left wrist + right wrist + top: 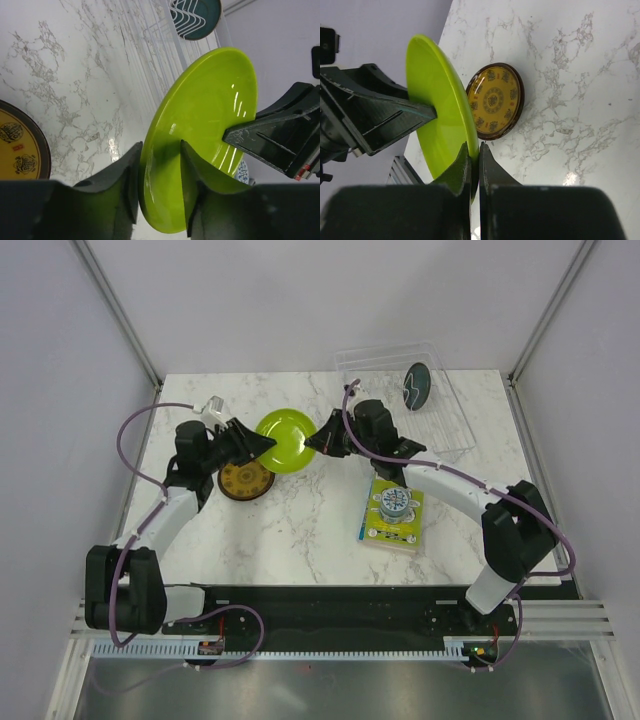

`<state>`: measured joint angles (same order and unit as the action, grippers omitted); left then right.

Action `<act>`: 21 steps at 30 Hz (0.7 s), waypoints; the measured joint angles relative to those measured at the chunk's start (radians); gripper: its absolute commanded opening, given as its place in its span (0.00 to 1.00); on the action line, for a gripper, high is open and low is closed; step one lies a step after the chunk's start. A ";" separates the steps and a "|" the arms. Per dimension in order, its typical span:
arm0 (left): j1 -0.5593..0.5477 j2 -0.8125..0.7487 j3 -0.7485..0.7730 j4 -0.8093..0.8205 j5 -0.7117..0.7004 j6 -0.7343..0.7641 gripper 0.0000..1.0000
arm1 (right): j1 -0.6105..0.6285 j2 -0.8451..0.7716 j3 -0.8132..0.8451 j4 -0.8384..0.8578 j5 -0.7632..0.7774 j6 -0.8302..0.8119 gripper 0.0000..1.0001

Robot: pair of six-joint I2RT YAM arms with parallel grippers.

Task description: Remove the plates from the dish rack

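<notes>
Plainly, the glossy lime-green plate [284, 441] is held in the air, unpatterned.

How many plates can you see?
3. A green plate is pinched in the right gripper, with the left gripper around its other edge. A yellow plate lies on the table. A teal plate stands in the rack. Another may be hidden.

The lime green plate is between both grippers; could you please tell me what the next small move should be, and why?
Probably close the left gripper on the lime green plate: its jaws straddle one rim, seemingly not yet pinching, while the right gripper alone clamps the other.
</notes>
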<state>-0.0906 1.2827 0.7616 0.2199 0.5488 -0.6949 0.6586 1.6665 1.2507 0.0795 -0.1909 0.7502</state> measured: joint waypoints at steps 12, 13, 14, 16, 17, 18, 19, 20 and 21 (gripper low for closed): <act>-0.005 -0.016 0.003 -0.048 -0.038 -0.003 0.02 | -0.016 0.002 -0.064 0.023 -0.031 0.061 0.68; 0.002 -0.018 0.002 -0.074 -0.078 0.016 0.02 | -0.016 0.002 -0.060 0.014 -0.027 0.044 0.68; 0.014 -0.018 0.002 -0.098 -0.109 0.029 0.02 | -0.016 0.001 -0.056 0.005 -0.023 0.030 0.68; 0.040 -0.019 0.002 -0.147 -0.169 0.052 0.02 | -0.026 -0.006 -0.051 -0.016 -0.012 0.005 0.68; 0.052 -0.021 0.002 -0.166 -0.196 0.061 0.02 | -0.035 -0.014 -0.050 -0.035 -0.006 -0.011 0.69; 0.064 -0.023 0.002 -0.185 -0.224 0.071 0.02 | -0.048 -0.025 -0.050 -0.056 0.003 -0.025 0.69; 0.074 -0.026 0.002 -0.200 -0.248 0.080 0.02 | -0.064 -0.037 -0.050 -0.077 0.011 -0.040 0.69; 0.080 -0.027 0.002 -0.212 -0.270 0.086 0.02 | -0.083 -0.051 -0.050 -0.095 0.018 -0.053 0.69; 0.085 -0.028 0.001 -0.225 -0.291 0.092 0.02 | -0.104 -0.065 -0.050 -0.112 0.029 -0.067 0.69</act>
<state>-0.0055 1.2545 0.7628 -0.0051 0.2573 -0.6029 0.5545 1.6012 1.2011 -0.0322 -0.1623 0.6834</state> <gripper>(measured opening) 0.073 0.687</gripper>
